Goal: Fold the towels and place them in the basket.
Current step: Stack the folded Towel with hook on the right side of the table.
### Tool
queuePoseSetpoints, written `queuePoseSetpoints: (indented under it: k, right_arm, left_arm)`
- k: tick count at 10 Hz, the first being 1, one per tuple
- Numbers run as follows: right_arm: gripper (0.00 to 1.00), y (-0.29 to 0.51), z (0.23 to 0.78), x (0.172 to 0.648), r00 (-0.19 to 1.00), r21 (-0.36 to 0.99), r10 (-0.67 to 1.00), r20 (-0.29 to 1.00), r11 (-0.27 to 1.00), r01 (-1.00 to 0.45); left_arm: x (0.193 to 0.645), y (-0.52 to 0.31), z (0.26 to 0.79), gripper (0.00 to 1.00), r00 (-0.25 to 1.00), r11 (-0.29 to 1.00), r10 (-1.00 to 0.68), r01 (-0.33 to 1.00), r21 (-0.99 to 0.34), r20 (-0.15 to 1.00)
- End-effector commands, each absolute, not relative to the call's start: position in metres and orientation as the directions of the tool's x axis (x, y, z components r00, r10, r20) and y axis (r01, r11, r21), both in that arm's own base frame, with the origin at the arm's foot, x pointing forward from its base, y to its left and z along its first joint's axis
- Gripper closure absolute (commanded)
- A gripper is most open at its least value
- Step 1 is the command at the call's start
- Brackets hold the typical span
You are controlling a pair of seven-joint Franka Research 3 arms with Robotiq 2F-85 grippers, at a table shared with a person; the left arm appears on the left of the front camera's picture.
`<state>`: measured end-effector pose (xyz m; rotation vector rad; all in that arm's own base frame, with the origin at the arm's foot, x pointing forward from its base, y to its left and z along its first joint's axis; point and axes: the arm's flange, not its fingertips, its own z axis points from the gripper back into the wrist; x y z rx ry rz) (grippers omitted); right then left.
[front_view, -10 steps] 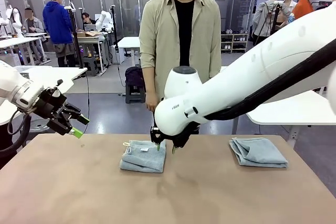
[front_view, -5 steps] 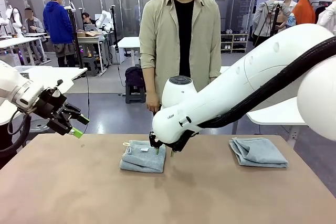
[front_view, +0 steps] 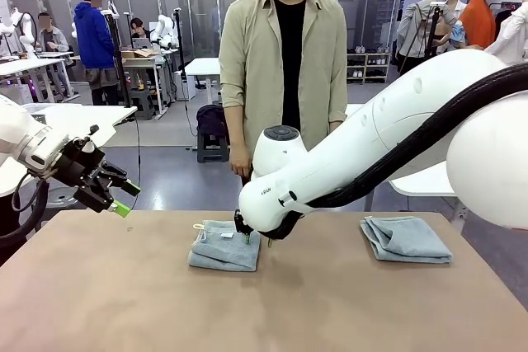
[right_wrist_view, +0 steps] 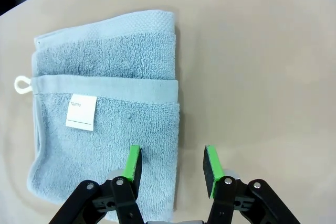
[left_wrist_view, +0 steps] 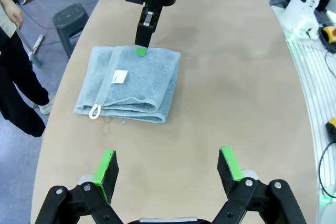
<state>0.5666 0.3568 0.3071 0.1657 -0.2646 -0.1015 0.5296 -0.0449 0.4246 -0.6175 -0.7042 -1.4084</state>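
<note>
Seen from the front, a folded grey-blue towel (front_view: 223, 246) lies on the brown table (front_view: 124, 302) near its far edge, in front of a standing person (front_view: 283, 72), and a second folded towel (front_view: 406, 239) lies well apart to the right. Reaching across the middle, the right gripper (front_view: 257, 240) hangs at the first towel's right edge with its jaws partly apart and nothing between them. At the table's left edge, off in the air, the left gripper (front_view: 115, 197) stands wide open and empty. Behind are white desks and other people in a workshop room.

From the left wrist, the left gripper (left_wrist_view: 168, 167) shows its green pads (left_wrist_view: 106, 167) spread wide over bare table. Beyond lies the towel (left_wrist_view: 131, 83), with a small white loop (left_wrist_view: 95, 111) at its corner and a white label (left_wrist_view: 120, 76). One green fingertip (left_wrist_view: 140, 51) of the right gripper sits at its far edge.

From the right wrist, the terry pile shows closely (layers stacked, a smoother band across the towel (right_wrist_view: 105, 119)). The right gripper (right_wrist_view: 172, 166) straddles the towel's edge: one finger over cloth, the other over table, whether touching I cannot tell.
</note>
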Motion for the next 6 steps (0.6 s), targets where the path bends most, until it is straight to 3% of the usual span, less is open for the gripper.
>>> queuePoseSetpoints:
  k: [1,6]
  right_arm:
    - [0.4,0.364,0.301,0.571,0.946,0.181,-0.136,0.296,0.98,0.085]
    - [0.4,0.363,0.288,0.575,0.948,0.203,-0.144,0.284,0.975,0.088]
  left_arm:
    - [0.528,-0.044,0.426,0.04,0.023,0.069,-0.661,0.997,0.03,0.75]
    - [0.528,-0.044,0.426,0.04,0.023,0.069,-0.661,0.997,0.03,0.75]
